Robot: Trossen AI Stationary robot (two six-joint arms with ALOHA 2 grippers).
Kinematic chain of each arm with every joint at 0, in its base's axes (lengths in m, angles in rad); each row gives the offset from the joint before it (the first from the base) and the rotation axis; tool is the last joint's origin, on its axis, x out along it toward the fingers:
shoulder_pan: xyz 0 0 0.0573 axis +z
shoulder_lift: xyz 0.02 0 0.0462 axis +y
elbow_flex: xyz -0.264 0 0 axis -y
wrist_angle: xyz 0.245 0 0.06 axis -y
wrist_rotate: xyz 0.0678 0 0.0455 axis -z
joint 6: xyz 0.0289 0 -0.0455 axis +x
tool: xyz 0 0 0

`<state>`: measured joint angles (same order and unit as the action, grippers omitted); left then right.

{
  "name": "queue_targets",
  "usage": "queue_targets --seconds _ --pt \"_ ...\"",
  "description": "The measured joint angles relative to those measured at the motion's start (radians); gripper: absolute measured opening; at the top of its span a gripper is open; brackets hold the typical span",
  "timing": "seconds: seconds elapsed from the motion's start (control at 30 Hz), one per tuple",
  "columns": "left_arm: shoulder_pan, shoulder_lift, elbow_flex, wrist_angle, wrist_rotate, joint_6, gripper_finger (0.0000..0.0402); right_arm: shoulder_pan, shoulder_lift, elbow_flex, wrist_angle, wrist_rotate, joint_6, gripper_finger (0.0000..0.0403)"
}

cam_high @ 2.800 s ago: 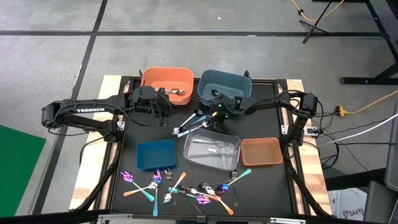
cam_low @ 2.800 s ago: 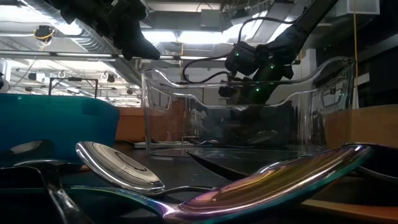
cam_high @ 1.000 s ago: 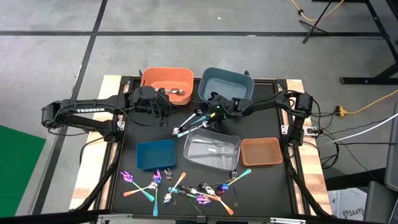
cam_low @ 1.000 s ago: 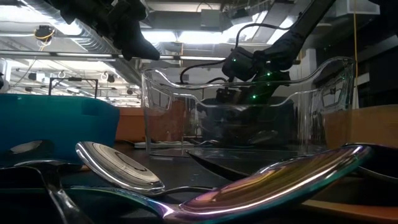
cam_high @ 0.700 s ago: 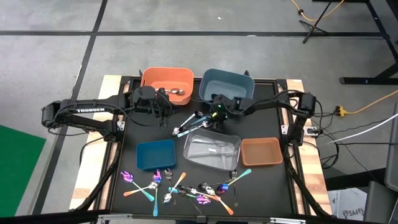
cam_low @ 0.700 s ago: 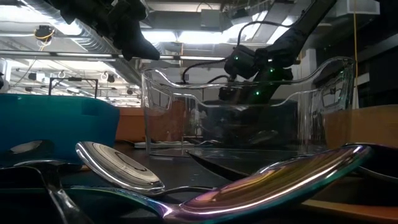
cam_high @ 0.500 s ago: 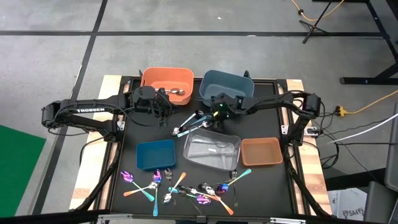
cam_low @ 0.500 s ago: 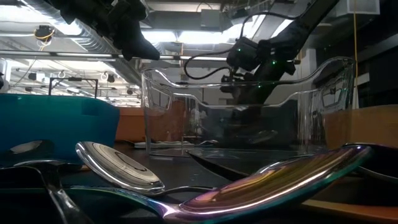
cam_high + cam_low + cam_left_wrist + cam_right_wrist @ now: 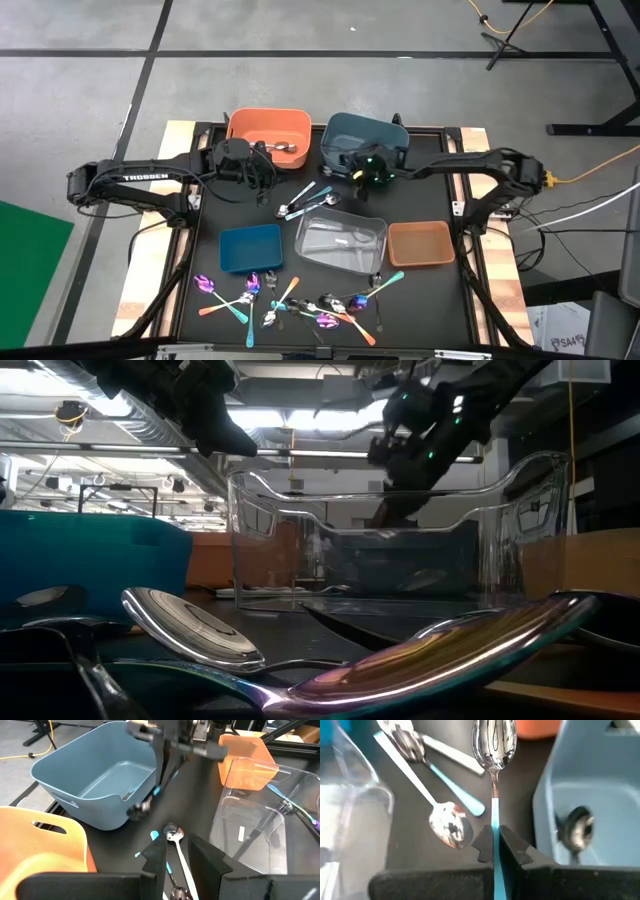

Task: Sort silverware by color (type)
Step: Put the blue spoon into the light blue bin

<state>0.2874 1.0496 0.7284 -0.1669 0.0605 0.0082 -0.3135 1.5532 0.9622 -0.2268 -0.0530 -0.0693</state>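
My right gripper (image 9: 494, 840) is shut on a teal-handled silver spoon (image 9: 494, 750), held up beside the near left wall of the blue-grey bin (image 9: 365, 135). In the left wrist view this spoon (image 9: 150, 800) hangs below it. My left gripper (image 9: 177, 860) stands open with nothing between its fingers, in front of the orange bin (image 9: 268, 135). A few teal-handled spoons (image 9: 305, 200) lie flat on the black mat between the two grippers. A silver spoon (image 9: 575, 830) lies in the blue-grey bin. Several more pieces of silverware (image 9: 290, 300) lie along the near edge. My right gripper pinches the spoon's teal handle (image 9: 495, 822) between its two fingers. The fingers slant down from the table's right side and lie along the spoon. The spoon sticks out past the fingertips, bowl end (image 9: 494, 742) lowest, lifted clear of the mat.
A clear bin (image 9: 340, 240) stands mid-table, with a small blue bin (image 9: 250, 247) to its left and a brown bin (image 9: 420, 243) to its right. The orange bin holds a piece of silverware (image 9: 285, 149).
My right gripper has gone up and toward the blue-grey bin, tipping a little toward level. The teal-handled spoon has come up with it, off the mat and away from the other spoons, which lie where they were.
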Motion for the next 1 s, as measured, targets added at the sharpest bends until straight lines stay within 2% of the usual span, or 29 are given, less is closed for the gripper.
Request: queue_targets --seconds 0.23,0.43,0.7,1.0 --pt "0.0 0.0 0.0 0.0 0.0 0.0 0.0073 -0.082 -0.127 0.001 -0.073 0.062 -0.018 0.0001" --pt "0.0 0.0 0.0 0.0 0.0 0.0 0.0073 -0.193 -0.156 0.001 -0.144 0.062 -0.068 0.0001" --pt "0.0 0.0 0.0 0.0 0.0 0.0 0.0073 -0.285 -0.088 0.001 -0.169 0.059 -0.11 0.0001" --pt "0.0 0.0 0.0 0.0 0.0 0.0 0.0073 -0.283 0.025 0.001 -0.157 0.042 -0.156 0.0001"
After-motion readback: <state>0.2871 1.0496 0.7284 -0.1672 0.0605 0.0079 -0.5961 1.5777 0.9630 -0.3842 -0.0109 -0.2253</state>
